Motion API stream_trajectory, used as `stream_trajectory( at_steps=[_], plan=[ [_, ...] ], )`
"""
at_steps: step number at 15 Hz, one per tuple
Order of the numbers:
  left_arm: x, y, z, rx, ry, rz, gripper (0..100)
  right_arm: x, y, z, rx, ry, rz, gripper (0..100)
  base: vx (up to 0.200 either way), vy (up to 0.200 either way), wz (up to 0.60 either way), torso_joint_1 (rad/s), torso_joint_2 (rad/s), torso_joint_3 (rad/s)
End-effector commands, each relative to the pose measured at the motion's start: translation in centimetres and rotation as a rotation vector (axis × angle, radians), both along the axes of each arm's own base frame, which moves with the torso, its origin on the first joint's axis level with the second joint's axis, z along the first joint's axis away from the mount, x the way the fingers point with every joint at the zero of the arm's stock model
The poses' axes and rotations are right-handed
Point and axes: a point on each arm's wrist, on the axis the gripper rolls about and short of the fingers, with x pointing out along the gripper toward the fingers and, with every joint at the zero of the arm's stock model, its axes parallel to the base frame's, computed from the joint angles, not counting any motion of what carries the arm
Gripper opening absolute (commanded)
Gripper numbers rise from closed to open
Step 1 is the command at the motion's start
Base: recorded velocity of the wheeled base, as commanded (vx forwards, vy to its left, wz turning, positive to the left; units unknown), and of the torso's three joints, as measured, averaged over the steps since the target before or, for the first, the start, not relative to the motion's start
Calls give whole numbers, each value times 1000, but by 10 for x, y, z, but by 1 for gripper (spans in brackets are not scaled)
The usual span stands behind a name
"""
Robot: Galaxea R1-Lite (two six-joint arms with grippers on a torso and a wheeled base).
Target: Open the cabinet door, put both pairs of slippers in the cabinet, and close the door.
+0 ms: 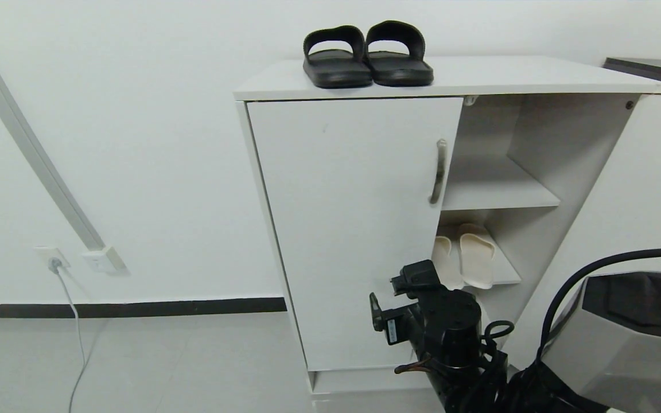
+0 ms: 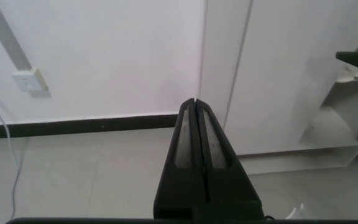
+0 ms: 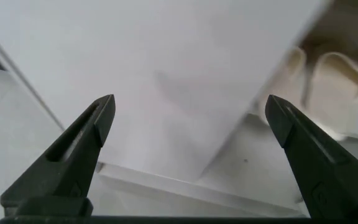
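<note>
left gripper (image 2: 196,102) has its fingers pressed flat together, hanging over the tiled floor (image 2: 92,168) and aimed at the white cabinet (image 2: 278,74) where its side meets the wall. black baseboard (image 2: 73,126) runs along behind, with a wall socket (image 2: 30,79) and a grey cable (image 2: 8,140) dangling nearby

Black slippers (image 1: 342,64) atop cabinet (image 1: 508,73)

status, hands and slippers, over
Left hand shut, empty; right hand open, empty. White slippers on lower shelf; black slippers on cabinet top. Right door open, left door shut.
</note>
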Motion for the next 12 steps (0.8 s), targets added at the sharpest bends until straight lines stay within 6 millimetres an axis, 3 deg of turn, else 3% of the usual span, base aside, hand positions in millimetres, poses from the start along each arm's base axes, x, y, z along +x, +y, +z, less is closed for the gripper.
stream_trajectory(
  at_steps=[1, 12],
  plan=[
    [0, 0, 0, 0, 1, 2, 0, -3, 0, -3, -9, 7, 8, 100, 0, 0, 0, 0, 0, 0],
    [0, 0, 0, -3, 1, 2, 0, -8, -3, -1, -15, -34, 41, 100, 0, 0, 0, 0, 0, 0]
  ],
)
